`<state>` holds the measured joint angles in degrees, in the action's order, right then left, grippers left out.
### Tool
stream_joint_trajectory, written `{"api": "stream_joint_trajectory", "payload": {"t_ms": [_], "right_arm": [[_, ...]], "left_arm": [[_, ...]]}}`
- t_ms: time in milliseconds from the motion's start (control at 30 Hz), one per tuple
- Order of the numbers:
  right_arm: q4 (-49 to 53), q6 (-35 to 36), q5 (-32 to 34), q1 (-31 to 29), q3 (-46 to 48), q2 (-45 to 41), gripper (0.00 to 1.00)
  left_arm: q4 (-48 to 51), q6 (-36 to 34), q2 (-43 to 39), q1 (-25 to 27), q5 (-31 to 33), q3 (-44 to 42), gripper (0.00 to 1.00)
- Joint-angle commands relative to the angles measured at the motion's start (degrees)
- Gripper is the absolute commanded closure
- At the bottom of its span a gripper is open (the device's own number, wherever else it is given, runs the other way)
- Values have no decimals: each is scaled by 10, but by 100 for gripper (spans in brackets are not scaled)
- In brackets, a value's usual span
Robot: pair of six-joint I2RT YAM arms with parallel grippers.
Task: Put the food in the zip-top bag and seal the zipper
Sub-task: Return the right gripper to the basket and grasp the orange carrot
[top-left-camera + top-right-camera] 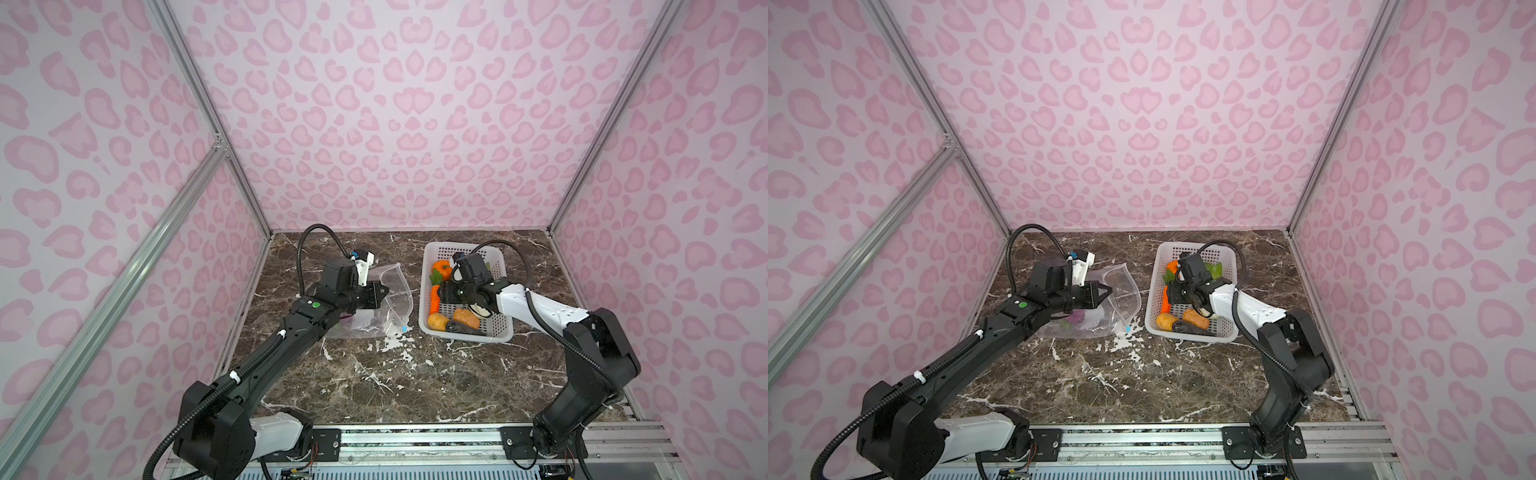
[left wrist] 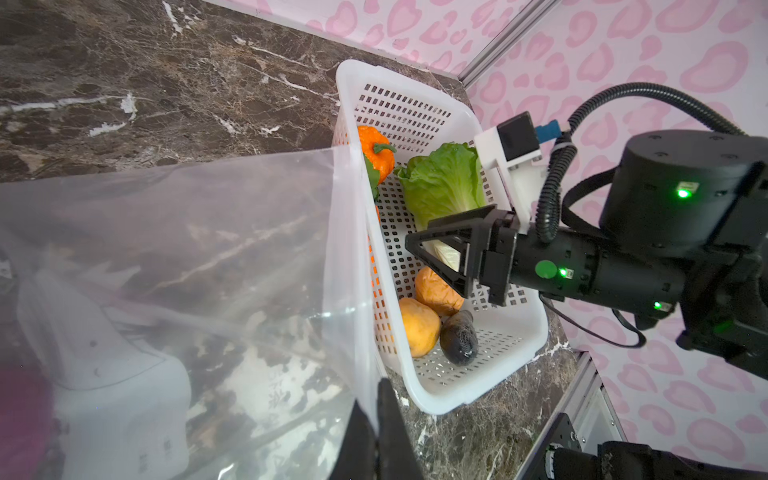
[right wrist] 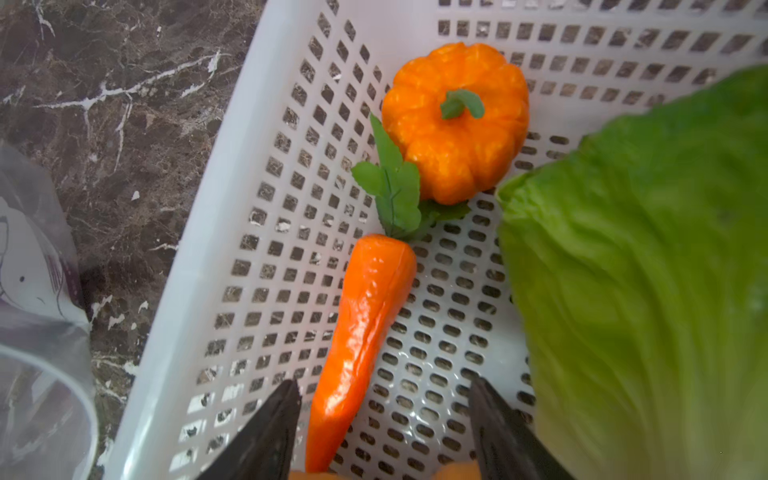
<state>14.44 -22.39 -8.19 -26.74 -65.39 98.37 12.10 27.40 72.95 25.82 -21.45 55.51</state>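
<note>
In a top view the zip-top bag (image 1: pixel 397 291) lies on the table (image 1: pixel 374 386) beside the basket (image 1: pixel 465 336). The left wrist view shows the left tool (image 2: pixel 374 424) clenched on its edge. The right wrist view shows the right tool (image 3: pixel 383 382) released, straddling the carrot (image 3: pixel 370 316).

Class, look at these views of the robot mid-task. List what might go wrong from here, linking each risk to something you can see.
1. The carrot lies off-centre between the right tool's open jaws and is glossy and tapered; it may twist or slip on closing.
2. The left tool pinches only one edge of the zip-top bag; the limp film may sag and the carrot miss the mouth.
</note>
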Motion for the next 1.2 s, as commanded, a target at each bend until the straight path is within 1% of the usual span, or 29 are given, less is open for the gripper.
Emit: {"api": "stream_joint_trajectory", "payload": {"t_ms": [0, 133, 467, 667, 767, 867, 1033, 1167], "right_arm": [[-4, -16, -18, 0, -23, 31, 34], [0, -25, -19, 0, -42, 62, 34], [-7, -53, -17, -1, -50, 123, 36], [-16, -59, -18, -1, -58, 147, 40], [-18, -61, -15, -1, -59, 153, 44], [-24, -64, -16, 0, -54, 154, 50], [-42, -67, -16, 1, -38, 136, 65], [-45, -66, -14, 0, -33, 120, 70]], "left_arm": [[-11, 0, 1, 0, -3, 3, 98], [-10, -1, 3, 0, -2, 4, 98], [-10, -1, 3, 0, -3, 4, 98], [-9, -2, 2, 0, -3, 5, 98], [-9, -2, 2, 0, -2, 5, 98], [-9, -2, 0, 0, -1, 4, 98], [-9, -2, -1, 0, -1, 4, 98], [-9, -2, -3, 0, -1, 4, 98]]}}
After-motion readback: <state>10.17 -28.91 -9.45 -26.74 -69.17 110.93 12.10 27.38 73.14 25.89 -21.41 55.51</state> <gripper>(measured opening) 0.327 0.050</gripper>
